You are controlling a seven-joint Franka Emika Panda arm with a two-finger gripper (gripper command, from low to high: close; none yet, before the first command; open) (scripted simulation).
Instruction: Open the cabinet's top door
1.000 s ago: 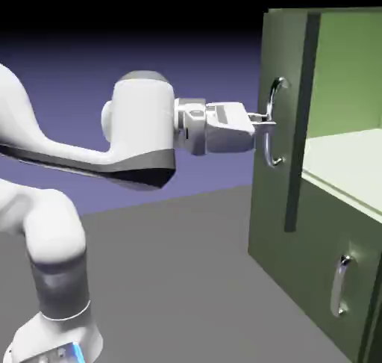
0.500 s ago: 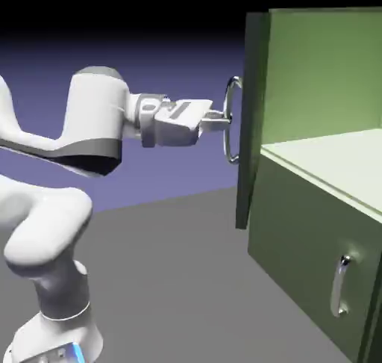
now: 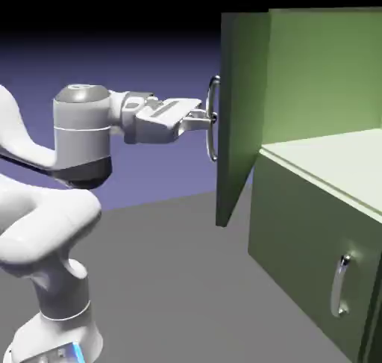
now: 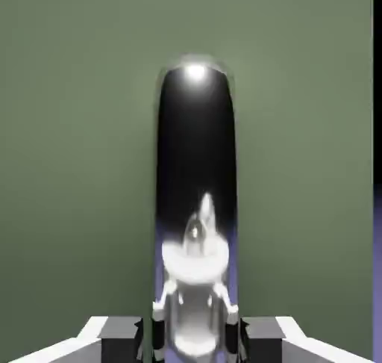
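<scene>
From the side, the cabinet [image 3: 313, 227] fills the right of the scene, and its top door [image 3: 240, 107] stands swung well out from the front – a tall panel, long axis upright, its outer face turned toward the arm and its free edge nearest the robot. The curved silver handle [image 3: 214, 119] runs upright along that face. The gripper [image 3: 210, 118] reaches in level from the left and is clamped tight on the handle about midway up its length, jaws nearly together around the bar. Behind the door the upper compartment lies bare, with a pale shelf [image 3: 328, 163] across it; below, the lower door [image 3: 317, 272] sits flush with its short handle [image 3: 341, 285] upright. Nothing stands between arm and door; only grey tabletop [image 3: 171, 279] lies under them. From the hand's own camera, the green door [image 4: 74, 130] fills the frame – the shiny handle [image 4: 195, 167] rises up the middle, large and dark, pinched between the two grey fingertips [image 4: 119, 332] at the bottom edge.
</scene>
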